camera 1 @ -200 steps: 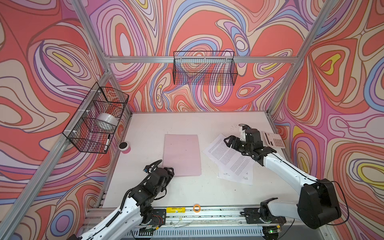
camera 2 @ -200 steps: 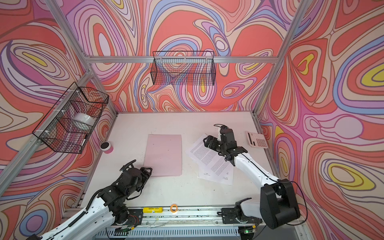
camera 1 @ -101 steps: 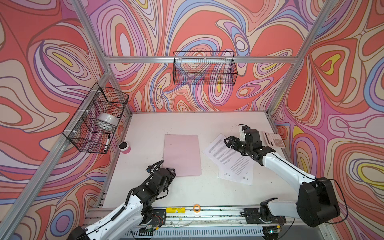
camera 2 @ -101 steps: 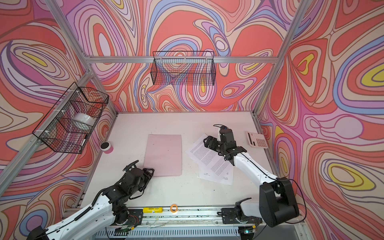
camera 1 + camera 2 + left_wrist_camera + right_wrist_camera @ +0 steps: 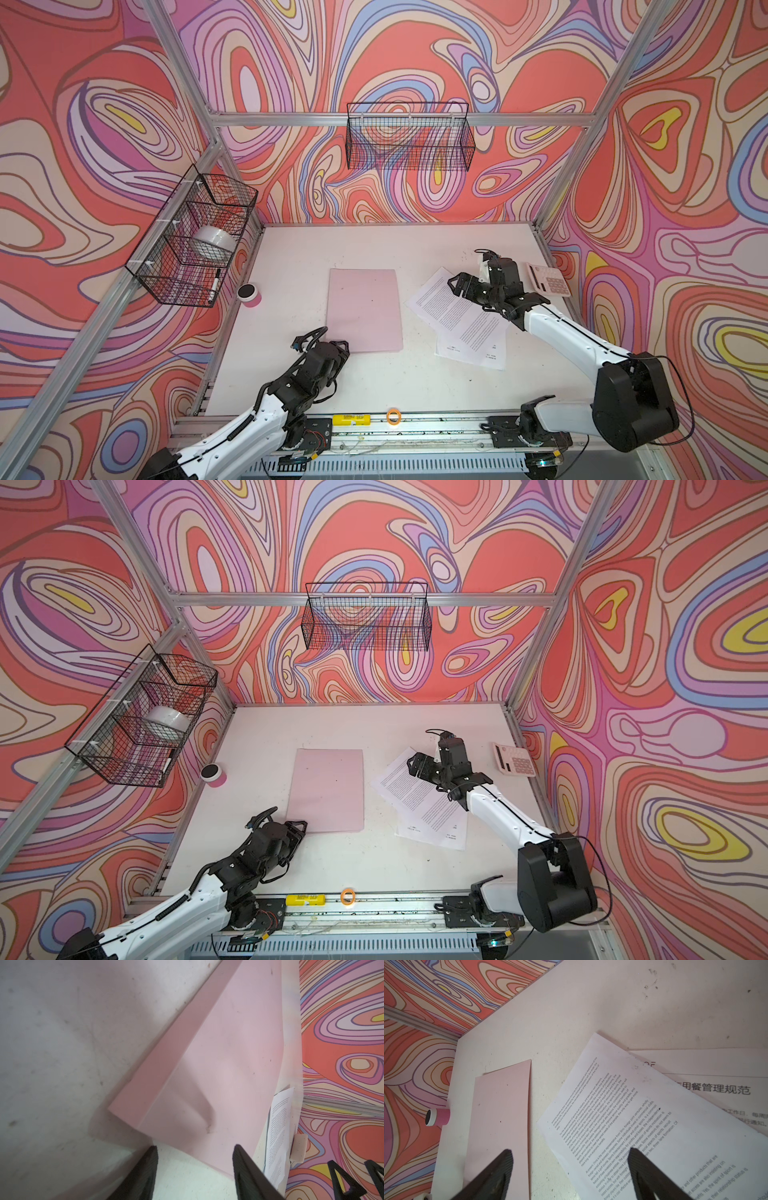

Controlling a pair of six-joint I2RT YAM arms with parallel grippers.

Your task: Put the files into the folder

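One folder (image 5: 363, 309), pale pink and closed, lies flat at the middle of the table (image 5: 374, 245). The files (image 5: 461, 324) lie just beside it at its 3 o'clock. They are at least two overlapping white sheets, the top one tilted and one beneath bearing a bold heading.

Two wire baskets hang on the walls. The back basket (image 5: 409, 141) is at 12 o'clock. The side basket (image 5: 166, 253) at 9 o'clock holds one white tape roll (image 5: 214, 241) in its middle compartment and one marker (image 5: 215, 284) in the nearest.

One calculator (image 5: 548, 279) sits at 3 o'clock and one pink cylinder (image 5: 248, 295) at 9.

The left gripper (image 5: 340, 347), jaws apart and holding nothing, is at the folder's 7 o'clock corner. The right gripper (image 5: 456, 284), jaws spread wide, hangs over the files' 12 o'clock corner.
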